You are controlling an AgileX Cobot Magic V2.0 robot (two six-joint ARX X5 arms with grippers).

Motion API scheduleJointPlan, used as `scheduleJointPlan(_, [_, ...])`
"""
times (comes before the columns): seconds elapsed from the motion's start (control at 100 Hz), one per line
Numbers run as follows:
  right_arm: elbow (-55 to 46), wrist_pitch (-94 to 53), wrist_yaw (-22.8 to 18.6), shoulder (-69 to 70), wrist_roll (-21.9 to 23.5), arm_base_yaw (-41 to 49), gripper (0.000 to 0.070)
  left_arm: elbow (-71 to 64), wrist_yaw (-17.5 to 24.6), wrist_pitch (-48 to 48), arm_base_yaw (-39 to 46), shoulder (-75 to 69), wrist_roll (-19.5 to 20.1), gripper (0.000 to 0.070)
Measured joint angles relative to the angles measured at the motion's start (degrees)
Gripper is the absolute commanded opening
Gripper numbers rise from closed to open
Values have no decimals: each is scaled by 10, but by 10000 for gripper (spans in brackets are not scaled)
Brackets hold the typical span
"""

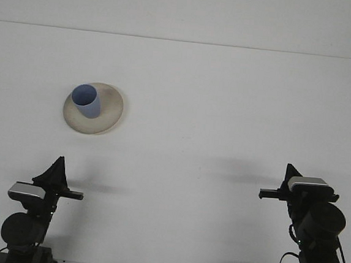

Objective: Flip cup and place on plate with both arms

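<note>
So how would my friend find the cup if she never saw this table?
Start with the big white table and look to its left side, ahead of the robot's left gripper. There sits a round beige plate, the only dish on the table. The cup stands on it with its mouth up, small and light blue, the only coloured thing there.

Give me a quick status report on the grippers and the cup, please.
Left gripper and right gripper both low near the table's front edge, holding nothing. Blue cup upright, mouth up, on the beige plate. Nothing in the way.
</note>
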Motion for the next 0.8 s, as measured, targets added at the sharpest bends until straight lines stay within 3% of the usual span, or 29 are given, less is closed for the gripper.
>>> scheduleJointPlan(0.46, [-9, 25, 0, -46, -1, 0, 0, 0, 0, 0, 0, 0, 0, 11])
scheduleJointPlan(0.8, [-147, 116, 0, -200, -11, 0, 0, 0, 0, 0, 0, 0, 0, 11])
